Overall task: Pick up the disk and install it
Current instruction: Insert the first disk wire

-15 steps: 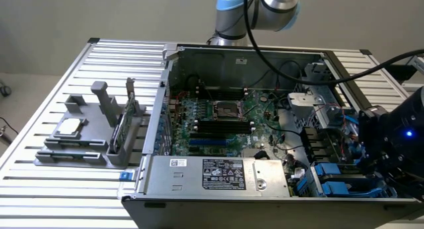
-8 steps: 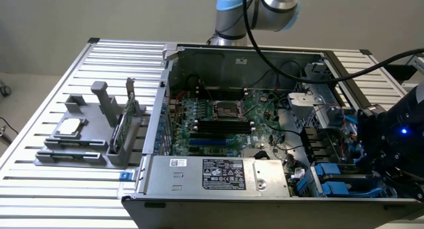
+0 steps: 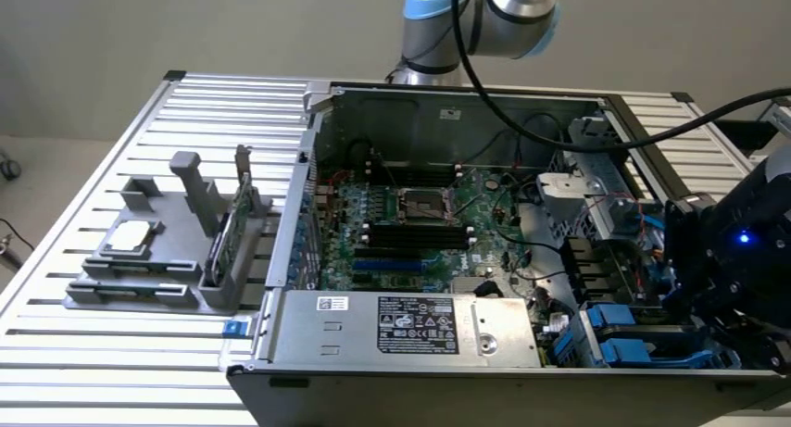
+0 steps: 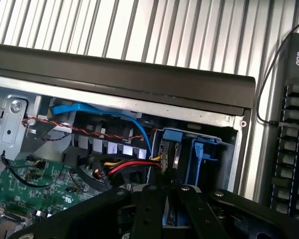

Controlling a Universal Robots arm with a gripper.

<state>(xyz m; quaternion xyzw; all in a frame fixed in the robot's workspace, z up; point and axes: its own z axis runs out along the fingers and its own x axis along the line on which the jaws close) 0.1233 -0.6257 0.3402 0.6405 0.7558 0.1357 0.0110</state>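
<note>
In the wrist view, the disk point(image 4: 170, 152) stands edge-on as a thin silver-grey slab with a blue rail on its far end. It sits in the drive bay at the corner of the open computer case point(image 4: 139, 84). My gripper point(image 4: 170, 177) is shut on the disk's near end, with its black fingers point(image 4: 157, 199) close together on either side. In the exterior view, the dark gripper body point(image 3: 729, 251) hangs over the blue drive bays point(image 3: 618, 320) at the case's right front corner. The disk itself is hidden there.
A second blue carrier point(image 4: 202, 154) sits beside the disk. Red, yellow and black cables point(image 4: 124, 167) and a blue cable point(image 4: 109, 109) run close to the bay. The motherboard point(image 3: 414, 228) and power supply point(image 3: 408, 325) fill the case. A grey parts stand point(image 3: 161, 251) stands on the exterior view's left, and a keyboard point(image 4: 291, 149) lies outside the case.
</note>
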